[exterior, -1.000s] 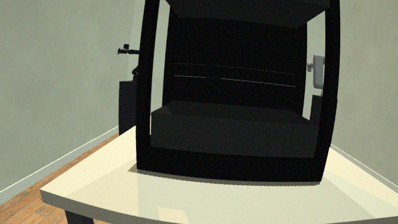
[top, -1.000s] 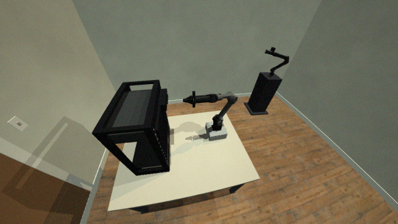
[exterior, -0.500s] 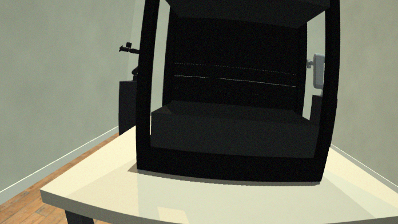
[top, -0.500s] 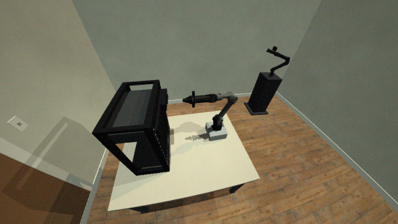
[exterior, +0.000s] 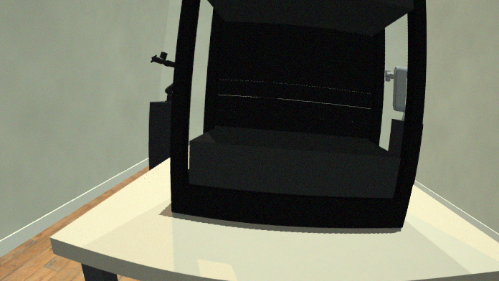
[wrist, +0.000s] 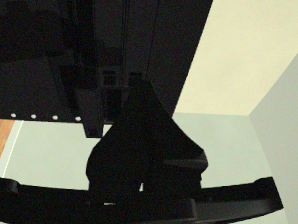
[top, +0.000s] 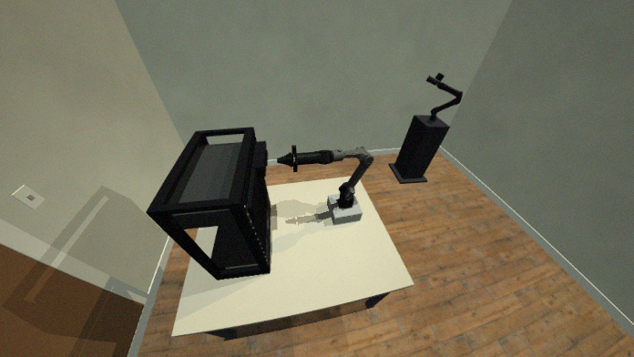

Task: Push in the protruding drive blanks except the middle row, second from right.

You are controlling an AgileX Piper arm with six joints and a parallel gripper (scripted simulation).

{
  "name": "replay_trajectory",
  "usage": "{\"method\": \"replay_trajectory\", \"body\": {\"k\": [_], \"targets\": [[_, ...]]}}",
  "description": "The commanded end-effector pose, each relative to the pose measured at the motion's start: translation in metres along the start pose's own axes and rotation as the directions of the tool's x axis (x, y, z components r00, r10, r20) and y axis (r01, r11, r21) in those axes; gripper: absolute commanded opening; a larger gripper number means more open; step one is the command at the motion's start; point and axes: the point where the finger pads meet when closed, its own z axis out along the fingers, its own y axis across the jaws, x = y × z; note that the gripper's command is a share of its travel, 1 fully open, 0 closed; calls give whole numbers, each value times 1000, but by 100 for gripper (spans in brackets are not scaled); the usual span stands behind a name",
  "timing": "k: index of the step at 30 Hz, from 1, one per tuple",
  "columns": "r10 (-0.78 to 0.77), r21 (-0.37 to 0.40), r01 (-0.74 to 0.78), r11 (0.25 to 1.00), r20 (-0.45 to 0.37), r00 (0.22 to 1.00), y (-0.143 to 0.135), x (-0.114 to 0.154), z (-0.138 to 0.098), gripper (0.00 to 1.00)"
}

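The black rack (top: 214,200) stands on the left part of the white table, its front facing my arm. The storage chassis sits in it; from behind it shows as a dark box (exterior: 294,165). At the top of the front a dark piece (top: 260,155) stands out toward me. My gripper (top: 280,159) is shut, empty and level, its tip a short way from that piece. In the wrist view the shut fingers (wrist: 136,96) point at the dark chassis front (wrist: 100,36). The single blanks are too dark to tell apart. I cannot tell whether the tip touches one.
My arm's base (top: 344,209) sits on the table (top: 310,264) right of the rack. A black pedestal with a camera arm (top: 419,150) stands on the wooden floor at the back right. Walls close the room on three sides.
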Motion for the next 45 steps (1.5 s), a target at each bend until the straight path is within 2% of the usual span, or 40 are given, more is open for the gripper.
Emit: {"method": "replay_trajectory", "body": {"k": [1, 3, 5, 9, 25, 31, 45], "targets": [[-1, -1, 1, 1000, 0, 1000, 0, 0, 16, 0], [-1, -1, 1, 1000, 0, 1000, 0, 0, 33, 0], [-1, -1, 1, 1000, 0, 1000, 0, 0, 33, 0], [-1, -1, 1, 1000, 0, 1000, 0, 0, 49, 0], [-1, -1, 1, 1000, 0, 1000, 0, 0, 49, 0], [-1, -1, 1, 1000, 0, 1000, 0, 0, 58, 0], [-1, -1, 1, 1000, 0, 1000, 0, 0, 63, 0]]}}
